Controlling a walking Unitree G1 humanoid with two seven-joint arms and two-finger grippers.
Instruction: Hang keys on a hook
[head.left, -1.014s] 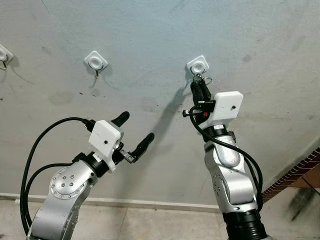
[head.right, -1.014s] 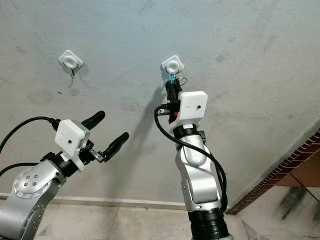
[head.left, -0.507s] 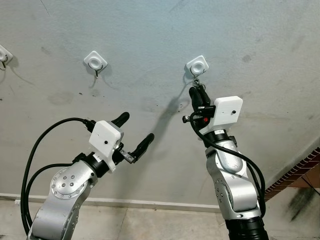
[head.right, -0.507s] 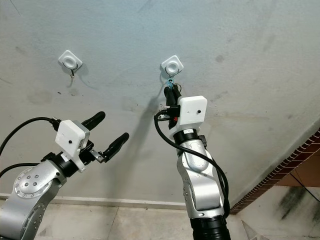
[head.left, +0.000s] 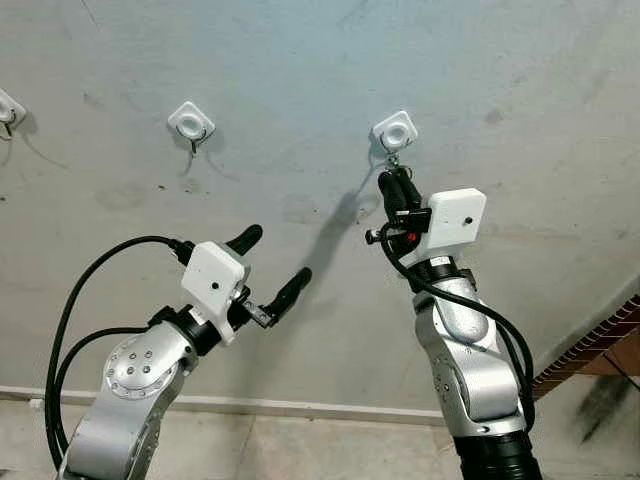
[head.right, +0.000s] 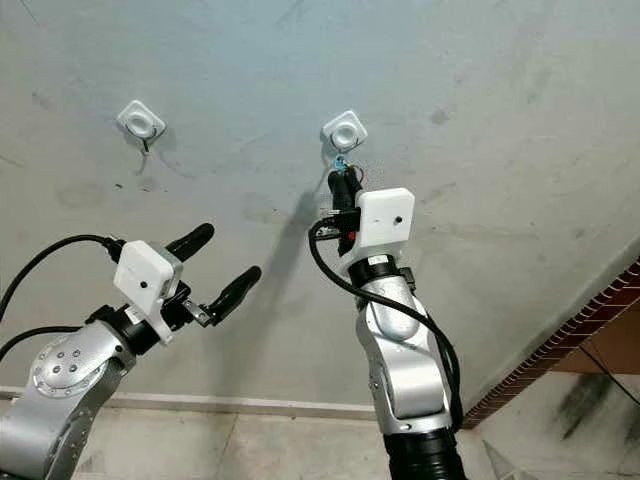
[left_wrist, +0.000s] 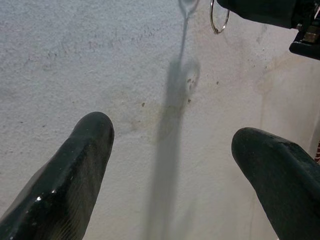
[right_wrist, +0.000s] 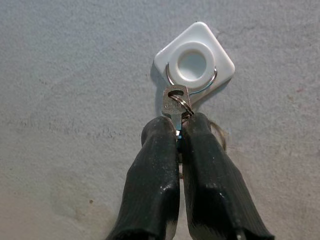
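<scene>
Right pincer (right_wrist: 177, 135) grips the key (right_wrist: 174, 102) just below the white hook (right_wrist: 194, 62); left pincer (head.left: 272, 268) gapes apart, lower down.

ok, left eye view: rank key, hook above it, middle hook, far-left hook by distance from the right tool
1. key, pinched in the right tool.
2. hook above it, directly over the tool.
3. middle hook, off to the robot's left.
4. far-left hook, at the picture's left edge.
</scene>
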